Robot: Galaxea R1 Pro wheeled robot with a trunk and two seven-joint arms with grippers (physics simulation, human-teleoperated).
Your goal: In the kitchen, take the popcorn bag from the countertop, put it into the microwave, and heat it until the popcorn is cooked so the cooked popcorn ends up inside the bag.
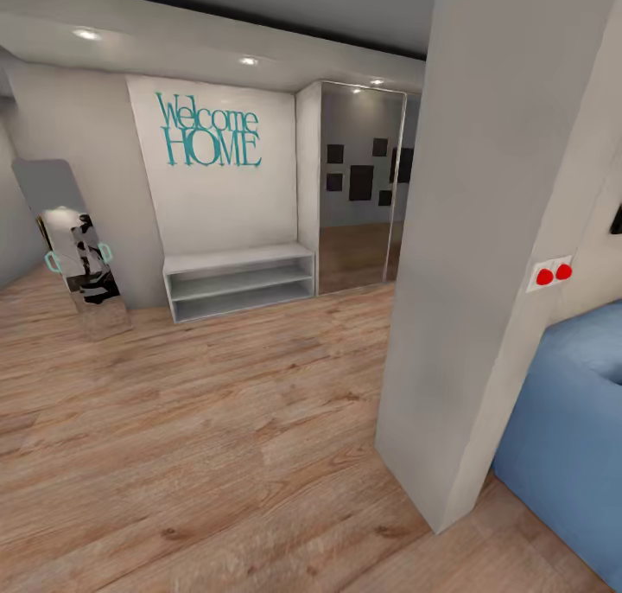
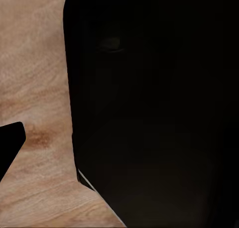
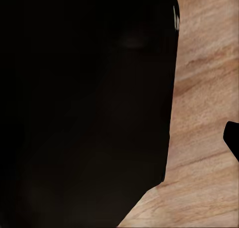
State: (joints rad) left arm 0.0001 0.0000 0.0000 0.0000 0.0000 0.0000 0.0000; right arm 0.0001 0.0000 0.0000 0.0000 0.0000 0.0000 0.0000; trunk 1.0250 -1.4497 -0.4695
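The popcorn bag, the countertop and the microwave are out of view. I am in a hallway with a wooden floor [image 1: 216, 420]. In the left wrist view a large black body [image 2: 159, 113] hangs over the floor boards [image 2: 35, 88], and a black wedge [image 2: 9, 146] pokes in at the edge. The right wrist view has a similar black mass [image 3: 84, 103] over the floor [image 3: 204, 113], with a small black tip [image 3: 233, 138] at the border. Whether either gripper is open or shut cannot be told from these slivers.
A thick white pillar [image 1: 484, 273] with a two-red-button switch [image 1: 551, 273] stands close at the right, a blue sofa [image 1: 570, 437] behind it. Ahead are a low white shelf bench [image 1: 240, 280], a mirrored wardrobe [image 1: 358, 187] and a leaning floor mirror [image 1: 73, 247].
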